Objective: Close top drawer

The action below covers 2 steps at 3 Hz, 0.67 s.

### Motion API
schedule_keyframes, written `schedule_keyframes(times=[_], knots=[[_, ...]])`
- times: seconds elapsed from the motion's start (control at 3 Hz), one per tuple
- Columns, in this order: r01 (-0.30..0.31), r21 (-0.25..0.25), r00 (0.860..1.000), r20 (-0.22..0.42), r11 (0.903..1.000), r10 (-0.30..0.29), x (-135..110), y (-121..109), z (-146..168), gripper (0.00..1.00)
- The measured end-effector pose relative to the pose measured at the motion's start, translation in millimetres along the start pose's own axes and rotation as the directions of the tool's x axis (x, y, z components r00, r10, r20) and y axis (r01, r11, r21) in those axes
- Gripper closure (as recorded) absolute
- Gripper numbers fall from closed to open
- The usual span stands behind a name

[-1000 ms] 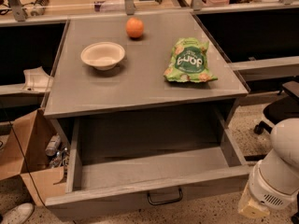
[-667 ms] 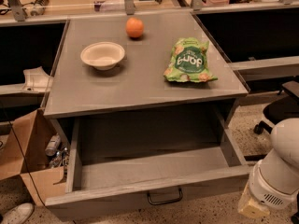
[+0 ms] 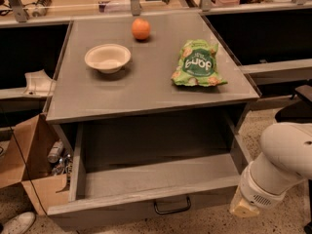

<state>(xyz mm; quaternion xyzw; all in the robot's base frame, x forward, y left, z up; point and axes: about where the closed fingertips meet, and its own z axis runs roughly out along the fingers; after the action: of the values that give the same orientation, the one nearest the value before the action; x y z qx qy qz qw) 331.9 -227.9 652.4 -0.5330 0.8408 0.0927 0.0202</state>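
Observation:
The top drawer (image 3: 146, 177) is pulled far out of the grey cabinet and its deep box is empty. Its flat grey front (image 3: 122, 209) runs along the bottom of the view, with a small black loop handle (image 3: 172, 206) at its centre. My white arm (image 3: 278, 167) comes in at the lower right, just beside the drawer's right front corner. The gripper itself is above the frame edge and in view.
On the cabinet top (image 3: 146, 89) stand a white bowl (image 3: 107, 57), an orange (image 3: 141, 29) and a green chip bag (image 3: 197, 64). A cardboard box (image 3: 34, 169) with cans stands on the floor at the left. Desks and a black chair (image 3: 297, 106) flank the cabinet.

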Motion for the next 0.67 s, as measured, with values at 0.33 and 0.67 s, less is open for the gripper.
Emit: schedule_keyframes(times=[0.33, 0.67], knots=[[0.06, 0.035, 0.998, 0.029, 0.9976, -0.061, -35, -4, -1, 1.0], [0.145, 0.073, 0.987, 0.054, 0.9867, -0.149, -77, -5, -5, 1.0]])
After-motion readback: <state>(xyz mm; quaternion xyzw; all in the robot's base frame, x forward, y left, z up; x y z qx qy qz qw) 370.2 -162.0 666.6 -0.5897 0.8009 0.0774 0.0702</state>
